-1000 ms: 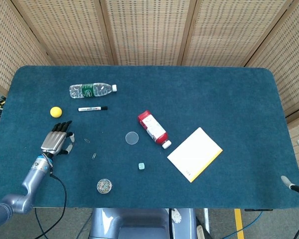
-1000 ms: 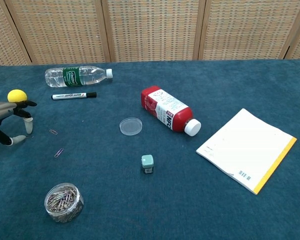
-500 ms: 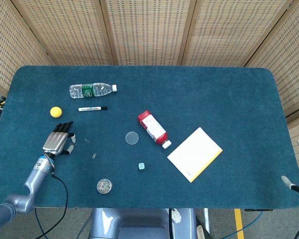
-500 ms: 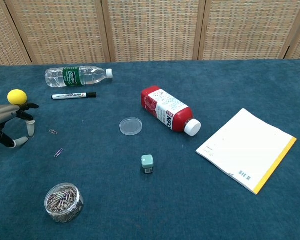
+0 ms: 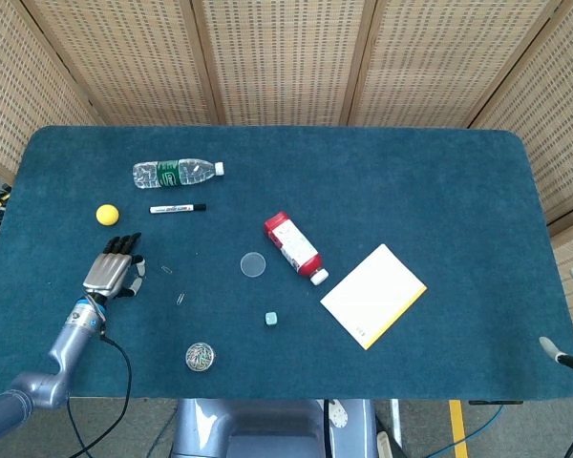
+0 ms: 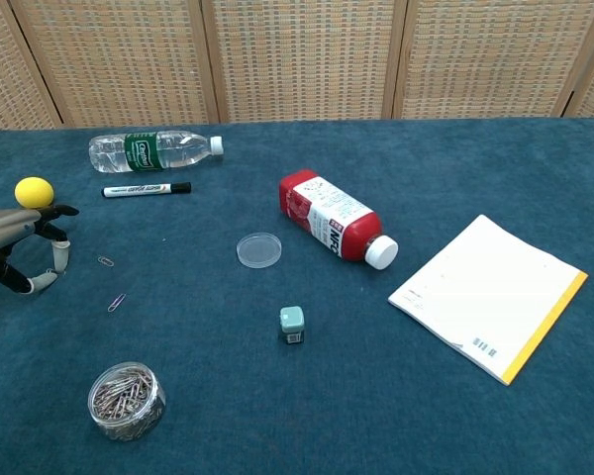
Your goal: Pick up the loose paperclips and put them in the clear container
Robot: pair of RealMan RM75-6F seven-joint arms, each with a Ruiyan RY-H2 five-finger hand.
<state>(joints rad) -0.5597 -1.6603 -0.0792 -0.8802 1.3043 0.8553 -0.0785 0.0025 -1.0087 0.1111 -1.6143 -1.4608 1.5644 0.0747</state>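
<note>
just left of two loose paperclips (image 6: 106, 261), the left hand (image 5: 110, 272) holds a paperclip, thumb and forefinger together; clear container (image 6: 126, 400) lies nearer.

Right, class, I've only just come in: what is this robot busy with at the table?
It is tidying paperclips. Its left hand hovers over the blue table with thumb and forefinger together, holding a paperclip, beside two loose paperclips. The clear container, already holding many clips, stands open near the front edge; its lid lies apart. The right hand is hardly in view at the right edge.
</note>
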